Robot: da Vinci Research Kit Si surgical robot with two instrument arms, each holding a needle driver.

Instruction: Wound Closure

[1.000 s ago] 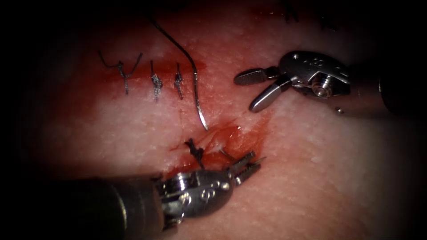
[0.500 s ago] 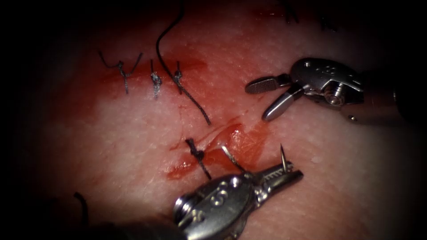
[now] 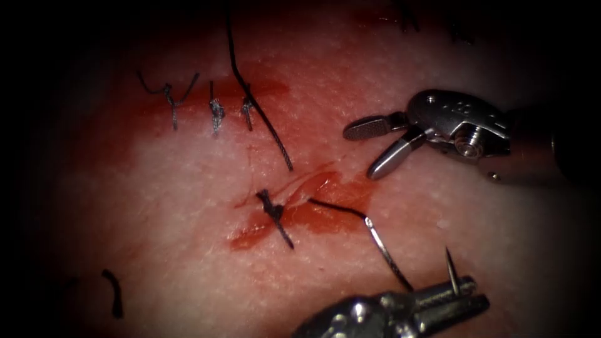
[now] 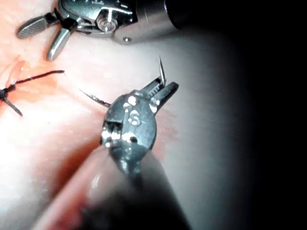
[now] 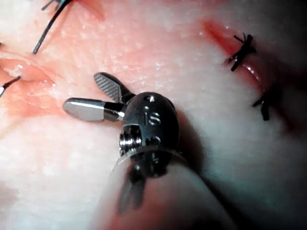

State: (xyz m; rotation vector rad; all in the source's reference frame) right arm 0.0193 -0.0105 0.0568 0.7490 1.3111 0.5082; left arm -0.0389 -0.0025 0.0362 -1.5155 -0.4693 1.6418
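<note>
- Pale tissue point(image 3: 188, 250) carries the cut point(image 3: 300, 209), red fluid point(image 3: 325, 216) pooled along it.
- Three tied stitches point(image 3: 213, 112) sit up-left of the cut; a fourth knot point(image 3: 273, 211) crosses it; its right stretch gapes, unstitched.
- Left gripper point(image 3: 460, 294), down-right of the cut, pinches the needle point(image 3: 388, 253) near its tip, clear of tissue; thread point(image 3: 335, 206) trails into the cut.
- Right gripper point(image 3: 375, 147), up-right of the cut, spread, holds nothing.

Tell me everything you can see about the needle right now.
The needle is a thin, curved, silvery metal one, out of the tissue, to the right of the cut. The left gripper is shut on it near its sharp tip, which sticks up past the jaws. Its body arcs back toward the cut, where dark thread runs from its tail into the cut.
</note>
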